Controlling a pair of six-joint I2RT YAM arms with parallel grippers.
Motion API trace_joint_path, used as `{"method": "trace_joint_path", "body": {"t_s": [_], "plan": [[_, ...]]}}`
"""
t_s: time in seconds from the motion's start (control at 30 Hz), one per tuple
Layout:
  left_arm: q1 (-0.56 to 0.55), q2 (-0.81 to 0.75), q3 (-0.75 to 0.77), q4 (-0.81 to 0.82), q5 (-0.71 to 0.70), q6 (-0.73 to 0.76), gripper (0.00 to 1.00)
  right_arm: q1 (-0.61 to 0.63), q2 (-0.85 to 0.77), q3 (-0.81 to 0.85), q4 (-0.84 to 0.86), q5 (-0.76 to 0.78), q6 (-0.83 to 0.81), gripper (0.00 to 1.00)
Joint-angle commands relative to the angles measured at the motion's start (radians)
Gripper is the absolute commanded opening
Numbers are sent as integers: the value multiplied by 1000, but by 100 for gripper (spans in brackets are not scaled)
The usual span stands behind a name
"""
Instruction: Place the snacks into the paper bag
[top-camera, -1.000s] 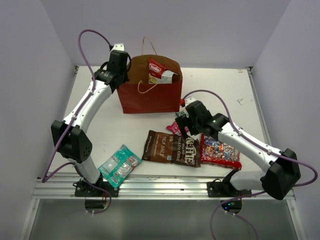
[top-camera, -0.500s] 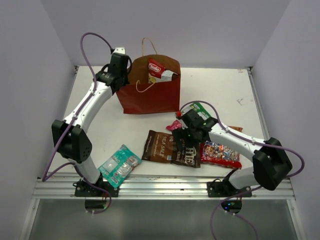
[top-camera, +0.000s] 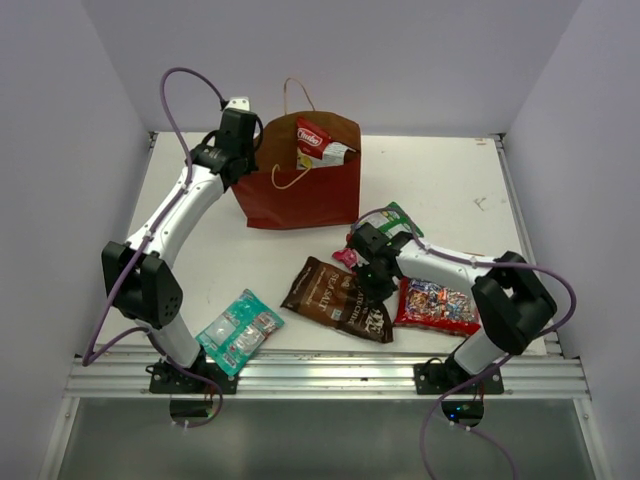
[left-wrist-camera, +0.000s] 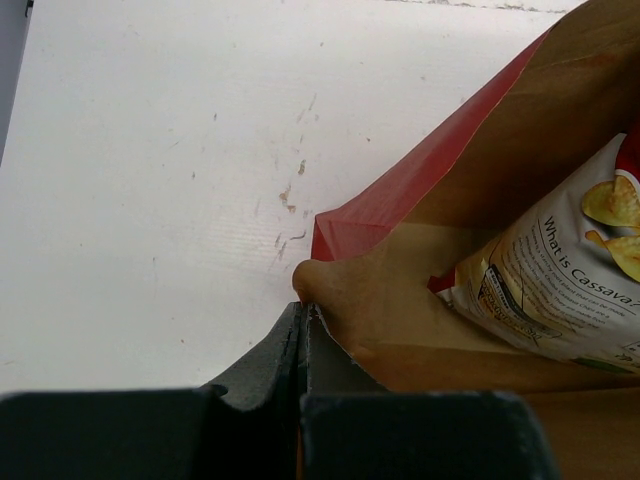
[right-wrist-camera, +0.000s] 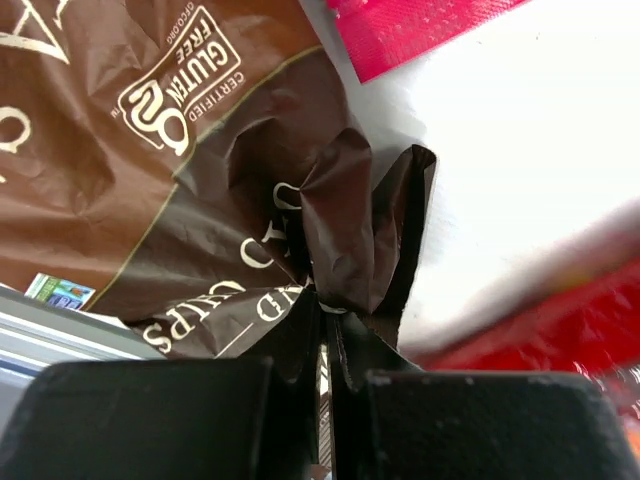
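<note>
Two grippers, both closed on something. Far left, the teal packet (top-camera: 240, 330) lies flat near the front edge of the table (top-camera: 460, 180). The left gripper (left-wrist-camera: 302, 325) pinches the left rim of the upright paper bag (top-camera: 300, 195), jaws pressed together on the paper. The white chip bag (top-camera: 320, 143) pokes from the bag's mouth.

Right of centre, the dark brown bag (top-camera: 335, 298) lies flat, its long axis diagonal from upper left to lower right. The right gripper (right-wrist-camera: 325, 325) clamps its crumpled right edge. The small pink packet (top-camera: 346, 257) sits just behind, the green-white packet (top-camera: 402, 214) beyond the arm, and the red candy bag (top-camera: 437, 306) just beside on the right.
</note>
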Motion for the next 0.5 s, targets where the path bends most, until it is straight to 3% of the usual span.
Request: {"method": "trace_joint_path", "body": {"t_s": [0.0, 0.13, 0.2, 0.37, 0.47], "plan": [[1, -12, 3, -19, -4, 5, 0, 24, -67, 89, -112, 115, 17, 0], [3, 0, 34, -13, -2, -1, 0, 24, -196, 311, -314, 293, 37, 0], [1, 8, 51, -13, -2, -1, 0, 24, -207, 550, -446, 370, 18, 0], [3, 13, 61, -10, -4, 2, 0, 24, -4, 1183, -724, 701, -111, 0], [3, 13, 64, -4, -4, 1, 0, 24, 129, 1467, -778, 859, -199, 0]]}}
